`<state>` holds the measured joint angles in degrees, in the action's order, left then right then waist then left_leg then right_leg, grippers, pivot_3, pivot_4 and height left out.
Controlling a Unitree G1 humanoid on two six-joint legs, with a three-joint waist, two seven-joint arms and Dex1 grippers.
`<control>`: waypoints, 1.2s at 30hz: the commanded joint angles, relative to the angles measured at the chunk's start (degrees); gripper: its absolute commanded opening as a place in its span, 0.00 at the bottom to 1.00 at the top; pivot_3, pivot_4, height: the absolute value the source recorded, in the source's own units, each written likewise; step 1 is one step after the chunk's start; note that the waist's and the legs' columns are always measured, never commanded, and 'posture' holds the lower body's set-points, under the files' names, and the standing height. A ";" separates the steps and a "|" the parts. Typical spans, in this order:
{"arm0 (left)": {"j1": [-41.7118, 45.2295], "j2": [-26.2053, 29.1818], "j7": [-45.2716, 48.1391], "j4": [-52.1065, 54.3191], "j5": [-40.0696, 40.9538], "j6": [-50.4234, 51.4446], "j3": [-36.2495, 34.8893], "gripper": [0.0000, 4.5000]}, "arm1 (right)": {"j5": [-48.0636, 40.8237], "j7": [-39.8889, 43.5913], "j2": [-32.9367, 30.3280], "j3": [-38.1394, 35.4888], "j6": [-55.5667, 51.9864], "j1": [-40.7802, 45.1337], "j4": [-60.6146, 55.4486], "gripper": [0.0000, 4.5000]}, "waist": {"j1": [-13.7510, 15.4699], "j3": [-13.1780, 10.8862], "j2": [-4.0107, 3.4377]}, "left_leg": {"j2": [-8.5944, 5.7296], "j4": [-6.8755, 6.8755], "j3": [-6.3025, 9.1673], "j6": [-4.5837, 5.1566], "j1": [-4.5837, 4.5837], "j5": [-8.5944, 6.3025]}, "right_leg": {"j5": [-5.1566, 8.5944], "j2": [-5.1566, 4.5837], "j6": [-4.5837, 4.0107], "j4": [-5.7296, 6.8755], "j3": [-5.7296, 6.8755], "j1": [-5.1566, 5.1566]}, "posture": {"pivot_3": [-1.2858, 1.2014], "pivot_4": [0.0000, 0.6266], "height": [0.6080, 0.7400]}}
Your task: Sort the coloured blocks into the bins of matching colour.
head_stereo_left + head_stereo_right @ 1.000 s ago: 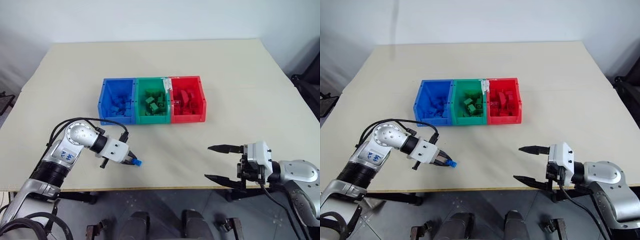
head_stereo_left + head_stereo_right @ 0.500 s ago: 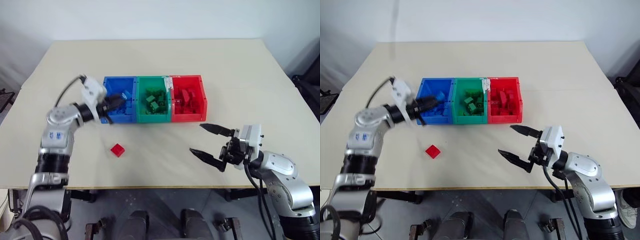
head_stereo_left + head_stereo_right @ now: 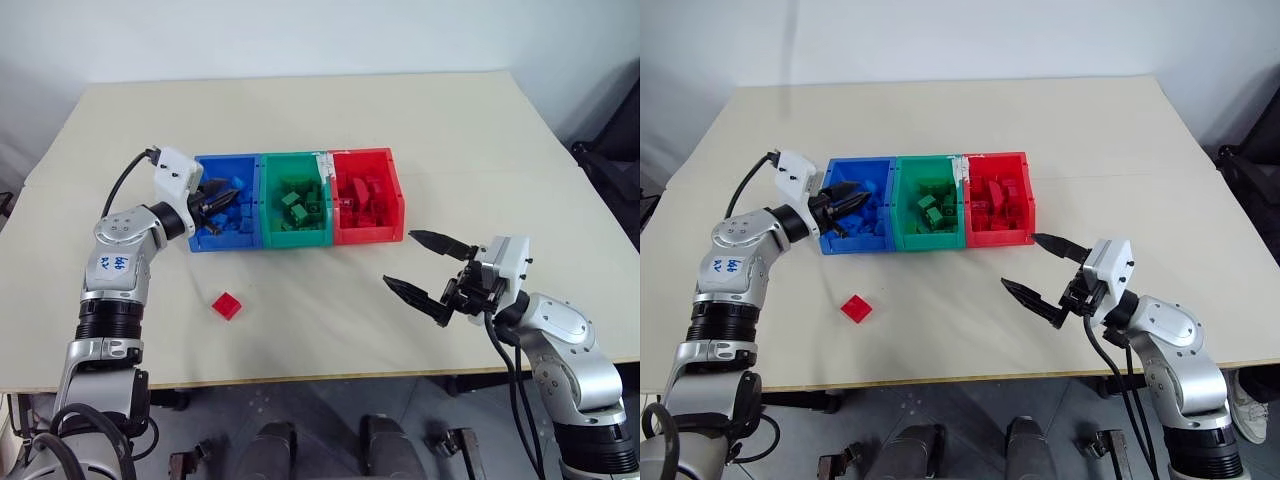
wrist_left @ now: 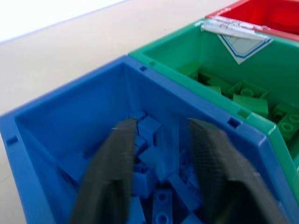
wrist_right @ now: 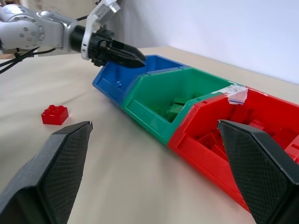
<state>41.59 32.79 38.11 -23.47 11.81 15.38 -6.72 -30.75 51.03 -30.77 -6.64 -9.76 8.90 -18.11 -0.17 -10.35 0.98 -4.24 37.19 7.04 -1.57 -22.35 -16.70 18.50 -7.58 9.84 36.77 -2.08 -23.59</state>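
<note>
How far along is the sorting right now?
Mostly done: the blue bin, green bin and red bin all hold matching blocks. The left gripper, over the blue bin, holds nothing. Left: one red block on the table; the right gripper is open.

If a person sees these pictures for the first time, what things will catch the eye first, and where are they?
First, the row of three joined bins near the table's middle: the blue bin, the green bin and the red bin, each full of bricks of its own colour. Next, one red brick lying alone on the table in front of the blue bin. The left gripper hangs over the blue bin, and the right gripper stands wide open nearer the front right.
</note>
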 commanded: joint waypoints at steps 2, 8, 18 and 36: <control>-2.47 3.51 2.99 3.19 2.16 -3.21 -3.73 0.73 | -0.49 2.28 -0.56 -0.62 2.11 2.16 1.10 1.00 | -0.20 0.00 0.00 | 0.01 -0.03 -0.02 0.00 0.00 0.00 | 0.00 0.00 0.00 0.00 -0.01 -0.02 | 0.52 0.24 1.00; -17.05 10.75 15.59 6.69 9.20 -12.35 -14.03 0.80 | -0.42 11.25 -3.76 2.51 1.89 4.47 4.19 1.00 | -1.46 0.00 -0.01 | 0.06 -0.08 -0.03 -0.02 0.03 -0.02 | 0.01 -0.03 -0.03 -0.05 -0.01 -0.04 | 0.52 0.24 1.00; -37.45 19.73 24.10 -0.91 12.18 -18.14 -27.55 0.99 | 1.37 20.23 -5.10 8.13 2.47 8.98 7.94 1.00 | -0.25 -0.01 -0.03 | 0.33 -0.05 0.03 0.01 0.09 -0.13 | 0.05 -0.06 -0.10 -0.37 0.04 0.07 | 0.52 0.24 1.00; -47.87 11.04 9.05 45.85 12.18 8.97 -6.05 0.99 | 1.09 22.25 -9.95 2.87 3.62 4.76 8.92 1.00 | -0.01 -0.01 -0.04 | 0.37 -0.09 -0.09 0.08 0.11 -0.24 | 0.04 -0.05 -0.11 -0.45 -0.04 0.10 | 0.52 0.24 1.00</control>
<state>-5.43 43.91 49.66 18.29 22.69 20.15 -13.05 -28.99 72.97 -40.00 -1.69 -7.44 14.03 -8.38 -0.19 -10.36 0.95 -3.88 37.10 6.90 -1.47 -22.23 -16.95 18.54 -7.62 9.74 36.32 -2.17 -23.51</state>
